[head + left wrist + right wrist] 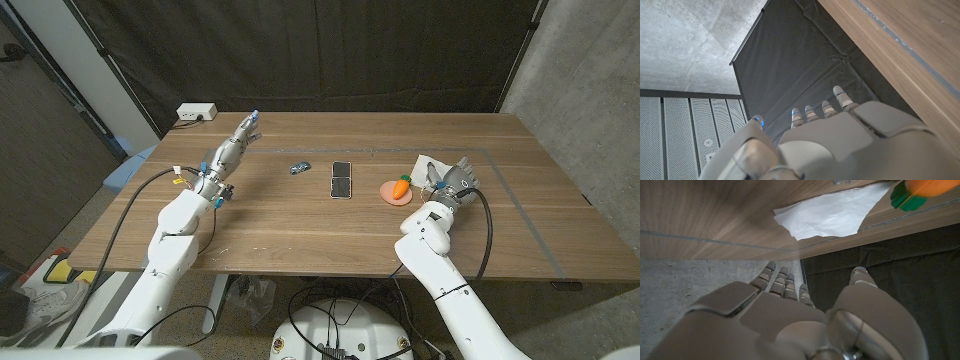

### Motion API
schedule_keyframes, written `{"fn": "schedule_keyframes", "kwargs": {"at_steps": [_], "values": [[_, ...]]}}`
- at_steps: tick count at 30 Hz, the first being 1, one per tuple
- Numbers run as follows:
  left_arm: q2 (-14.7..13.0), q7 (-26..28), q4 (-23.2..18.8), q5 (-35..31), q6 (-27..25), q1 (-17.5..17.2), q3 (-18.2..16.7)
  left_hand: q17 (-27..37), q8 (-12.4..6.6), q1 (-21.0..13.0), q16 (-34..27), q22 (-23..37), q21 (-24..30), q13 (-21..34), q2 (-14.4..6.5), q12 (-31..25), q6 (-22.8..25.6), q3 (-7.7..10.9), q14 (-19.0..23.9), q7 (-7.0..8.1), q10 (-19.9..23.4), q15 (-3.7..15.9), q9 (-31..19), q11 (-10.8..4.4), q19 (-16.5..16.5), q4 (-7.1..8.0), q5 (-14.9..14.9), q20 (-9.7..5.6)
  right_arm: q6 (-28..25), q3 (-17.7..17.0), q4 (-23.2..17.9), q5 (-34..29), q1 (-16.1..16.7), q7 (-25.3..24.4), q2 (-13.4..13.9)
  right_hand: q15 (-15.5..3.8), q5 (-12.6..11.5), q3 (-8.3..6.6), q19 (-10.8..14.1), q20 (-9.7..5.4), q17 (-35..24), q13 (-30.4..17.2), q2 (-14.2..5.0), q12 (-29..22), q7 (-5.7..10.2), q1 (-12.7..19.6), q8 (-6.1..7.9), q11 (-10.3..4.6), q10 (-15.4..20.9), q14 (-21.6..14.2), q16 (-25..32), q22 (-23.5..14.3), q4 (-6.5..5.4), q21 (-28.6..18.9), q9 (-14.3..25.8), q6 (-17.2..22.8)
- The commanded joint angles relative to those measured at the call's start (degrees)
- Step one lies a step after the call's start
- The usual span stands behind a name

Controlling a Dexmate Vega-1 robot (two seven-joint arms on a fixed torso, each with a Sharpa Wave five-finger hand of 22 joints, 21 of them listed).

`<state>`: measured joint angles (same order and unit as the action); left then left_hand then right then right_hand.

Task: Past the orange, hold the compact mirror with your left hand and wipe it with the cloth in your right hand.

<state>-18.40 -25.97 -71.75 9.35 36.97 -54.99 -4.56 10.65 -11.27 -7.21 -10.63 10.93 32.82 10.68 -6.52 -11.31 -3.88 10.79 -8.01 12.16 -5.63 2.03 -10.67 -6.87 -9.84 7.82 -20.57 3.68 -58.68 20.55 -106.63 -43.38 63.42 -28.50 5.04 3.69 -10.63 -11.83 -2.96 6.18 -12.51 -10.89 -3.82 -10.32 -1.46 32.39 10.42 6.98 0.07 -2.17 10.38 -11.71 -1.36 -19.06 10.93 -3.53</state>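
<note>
- Up high, the left hand (pixel 240 137) is lifted over the desk's (pixel 300 225) far left part, arm stretched, fingers (pixel 840 97) straight and apart, holding nothing.
- Over by the right edge, the right hand (pixel 447 181) hovers, fingers (pixel 782 282) loosely spread, palm empty.
- White cloth (pixel 430 167) lies flat on the desk just beyond that hand, partly hidden behind it in the head view.
- Orange carrot toy (pixel 400 186) sits on a pink disc (pixel 388 190), just beside the cloth.
- Compact mirror (pixel 342 179) lies open mid-desk, well apart from both hands.
- Small dark-blue object (pixel 299 167) left of the mirror: too tiny to identify.
</note>
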Motion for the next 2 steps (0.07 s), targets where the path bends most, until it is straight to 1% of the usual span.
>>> {"fn": "schedule_keyframes", "kwargs": {"at_steps": [1,2], "values": [[-0.28,-1.18,-0.5,1.19,-0.43,-1.87,-2.02,0.17,-0.26,-0.43,-0.26,0.07,0.02,0.02,-1.41,-0.34,0.14,0.39,0.15,0.2,0.28,3.33,0.05,-0.06,-5.08,-0.09,0.03,0.23,1.31,1.98,-0.37,-0.77,-0.27,-1.65,-0.26,0.23,-0.3,0.21,-1.33,0.63,-0.07,-0.19,0.04,-0.51,0.34,-0.6,0.49,-0.08,-0.8,1.17,-0.2,0.03,-0.07,0.41,0.17,-0.53],[-0.26,-1.2,-0.63,1.25,-0.58,-2.04,-2.14,0.18,-0.25,-0.45,-0.27,0.07,0.02,0.02,-1.41,-0.34,0.14,0.4,0.18,0.2,0.3,3.27,0.05,-0.08,-5.07,-0.09,0.04,0.21,1.74,2.07,-0.39,-0.55,-0.47,-1.35,-0.2,0.24,-0.3,0.22,-1.35,0.63,-0.07,-0.19,0.03,-0.56,0.4,-0.61,0.52,-0.19,-0.74,1.21,-0.18,0.03,-0.06,0.42,0.17,-0.5]]}}
